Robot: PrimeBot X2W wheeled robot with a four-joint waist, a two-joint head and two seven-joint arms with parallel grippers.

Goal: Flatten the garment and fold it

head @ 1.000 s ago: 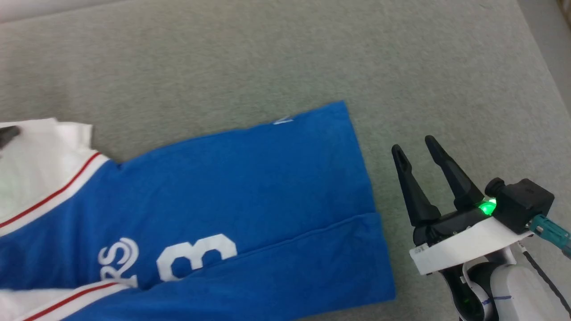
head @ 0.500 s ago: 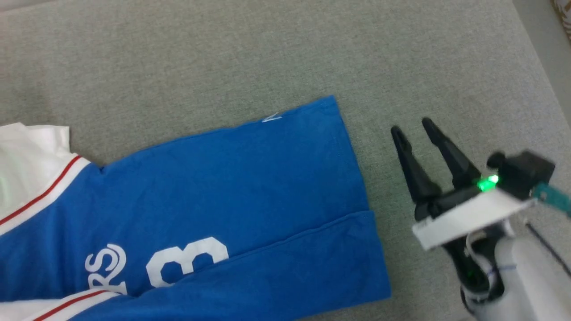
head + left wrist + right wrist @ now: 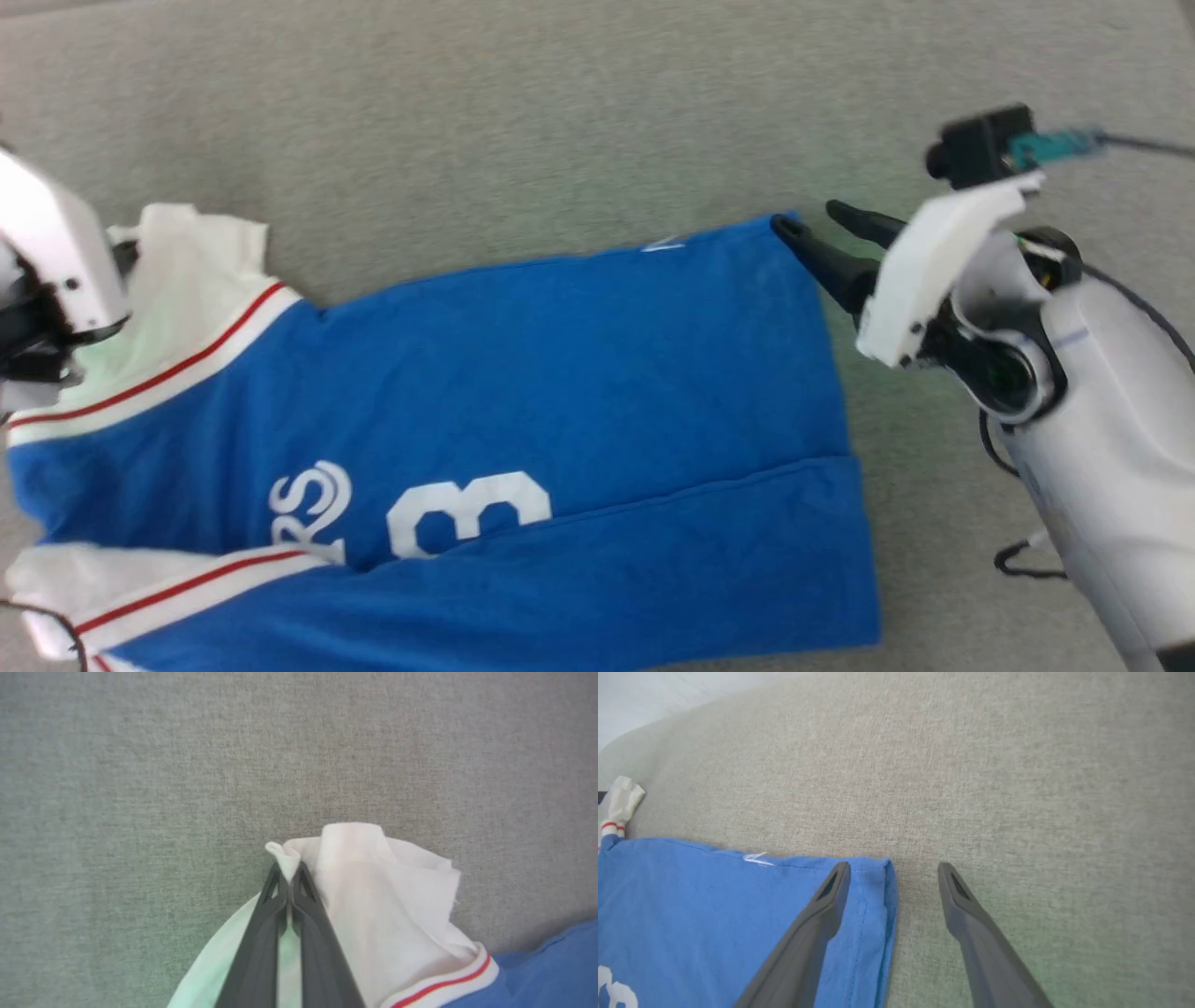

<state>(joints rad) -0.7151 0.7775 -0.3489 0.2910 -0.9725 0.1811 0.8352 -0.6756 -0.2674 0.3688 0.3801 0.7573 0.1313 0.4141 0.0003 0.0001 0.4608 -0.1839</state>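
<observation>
Left tool (image 3: 289, 868) is clamped tight on a little pinch of the shirt's white sleeve (image 3: 387, 896). It has the rumpled end of it, fingers pressed together, with a nub of cloth poking out past the tips. Over on the other side, the right tool (image 3: 894, 870) is spread wide open and sits astride the far hem corner (image 3: 878, 872). One finger is over the blue cloth, the other over bare fabric. Can't tell if either finger actually touches down.

Everything's on a grey-green woven surface (image 3: 560, 112), sort of like upholstery or a felt cover. Honestly can't say if it's a table or a cushion. In the right wrist view its edge curves off at the upper left, and there's something pale (image 3: 668, 690) beyond it, too blurry to make out.

As for the shirt (image 3: 579, 373), it's laid out lengthwise across the head view, well in from the far edge. The hem end is by the right tool and the sleeve end by the left one. It's bright blue with a white-and-red stripe trim (image 3: 177, 369). A white "3" (image 3: 467, 523) and letters ending in "RS" (image 3: 313, 499) face up. The near long side is folded over the body, and that flap covers the bottom of the "3". A second white sleeve (image 3: 140, 583) lies at the near left.
</observation>
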